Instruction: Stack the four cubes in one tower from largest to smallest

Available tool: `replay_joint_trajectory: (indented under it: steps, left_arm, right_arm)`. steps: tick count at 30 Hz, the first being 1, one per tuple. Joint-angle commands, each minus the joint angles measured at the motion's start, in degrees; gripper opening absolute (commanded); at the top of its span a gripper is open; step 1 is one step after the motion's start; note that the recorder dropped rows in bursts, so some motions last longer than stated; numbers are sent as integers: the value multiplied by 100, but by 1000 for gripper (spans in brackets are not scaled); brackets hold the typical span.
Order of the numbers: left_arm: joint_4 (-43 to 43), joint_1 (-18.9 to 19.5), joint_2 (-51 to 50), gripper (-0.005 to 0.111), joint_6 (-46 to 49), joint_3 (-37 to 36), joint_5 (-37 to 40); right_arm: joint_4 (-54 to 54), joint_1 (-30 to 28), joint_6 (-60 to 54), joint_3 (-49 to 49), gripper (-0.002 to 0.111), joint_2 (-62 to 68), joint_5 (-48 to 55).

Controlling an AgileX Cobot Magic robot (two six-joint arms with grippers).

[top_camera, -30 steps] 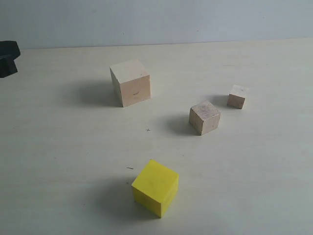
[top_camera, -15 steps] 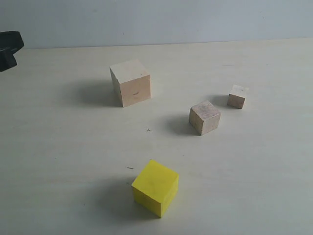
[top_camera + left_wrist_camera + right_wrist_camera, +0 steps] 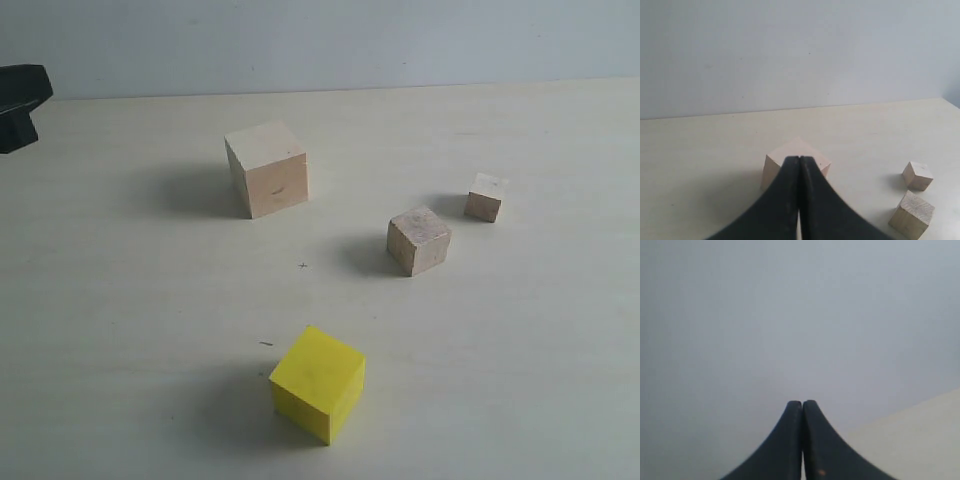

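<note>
- The large wood cube [image 3: 267, 168] is pale bare wood with a small dark mark on one side. It sits flat on the desk [image 3: 120, 300], at the back left of the group.
- The yellow cube [image 3: 318, 382] is bright yellow and turned corner-on, alone at the front, well apart from the others.
- The medium wood cube [image 3: 419, 240] has a greyer top and sits right of centre.
- The small wood cube [image 3: 486, 196] sits near the medium one, behind and to its right, apart from it.

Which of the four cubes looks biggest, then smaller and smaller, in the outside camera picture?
1 and 2. Big wood cube and yellow cube: they look about alike. The yellow one sits nearer the camera, so I can't rank them.
3. Medium wood cube.
4. Small wood cube.
</note>
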State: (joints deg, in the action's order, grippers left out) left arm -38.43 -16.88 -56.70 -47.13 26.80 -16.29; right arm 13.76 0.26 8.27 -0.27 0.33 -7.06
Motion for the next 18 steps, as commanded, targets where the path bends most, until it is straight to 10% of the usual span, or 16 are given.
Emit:
replay_joint_trajectory:
  steps: [1,18]
  left_arm:
    - [-48,-31,-10,0,-32,41,-190]
    - [-1154,-31,-804,0,-1466,345,-300]
  right_arm:
    - [428,15,228,27,0,-33,-850]
    - [485,15,-1186,-1935,0,754,3029]
